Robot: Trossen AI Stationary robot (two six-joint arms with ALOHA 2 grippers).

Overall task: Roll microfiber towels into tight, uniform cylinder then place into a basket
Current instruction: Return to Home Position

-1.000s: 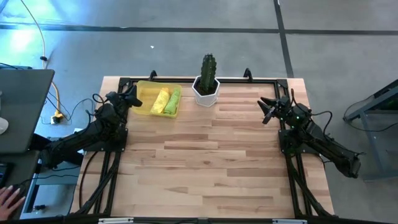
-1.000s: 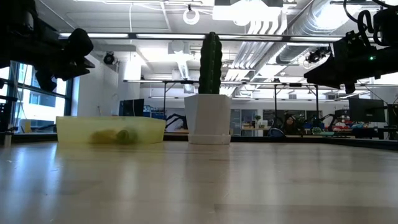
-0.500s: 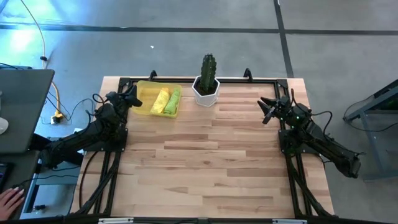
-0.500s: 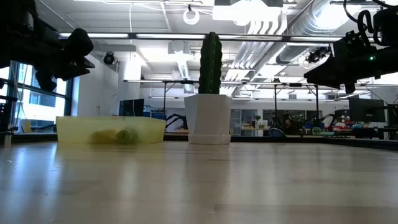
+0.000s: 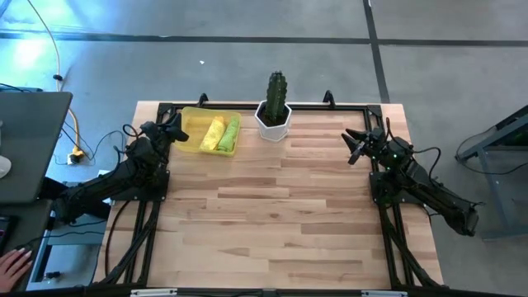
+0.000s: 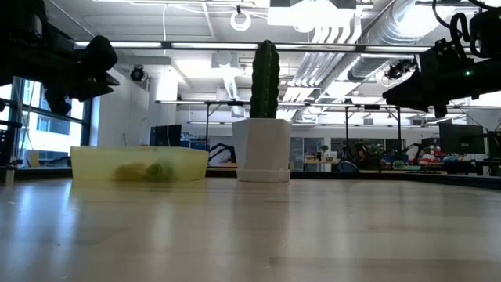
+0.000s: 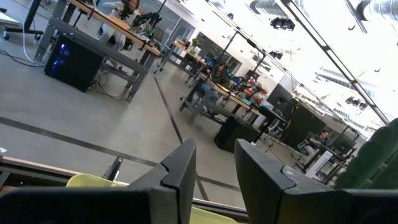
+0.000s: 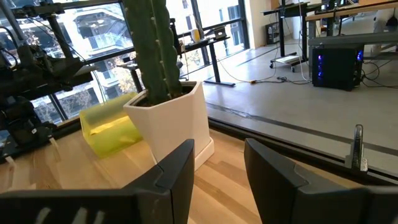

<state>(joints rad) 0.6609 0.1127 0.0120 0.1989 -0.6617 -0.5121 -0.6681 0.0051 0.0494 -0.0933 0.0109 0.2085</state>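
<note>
The yellow basket (image 5: 191,121) stands at the table's far left. In it lie two rolled towels side by side, the pale yellow one (image 5: 214,133) and the lime green one (image 5: 230,134). Through the basket wall they show in the low view (image 6: 145,170). My left gripper (image 5: 177,130) hovers above the table just left of the basket, open and empty; its fingers show in the left wrist view (image 7: 214,174). My right gripper (image 5: 353,145) hovers at the table's far right, open and empty, also in the right wrist view (image 8: 217,174).
A white hexagonal pot with a green cactus (image 5: 275,111) stands at the far edge, right of the basket. A black frame (image 5: 247,107) runs along the table's edges. A person's hand (image 5: 10,266) shows off the table at the lower left.
</note>
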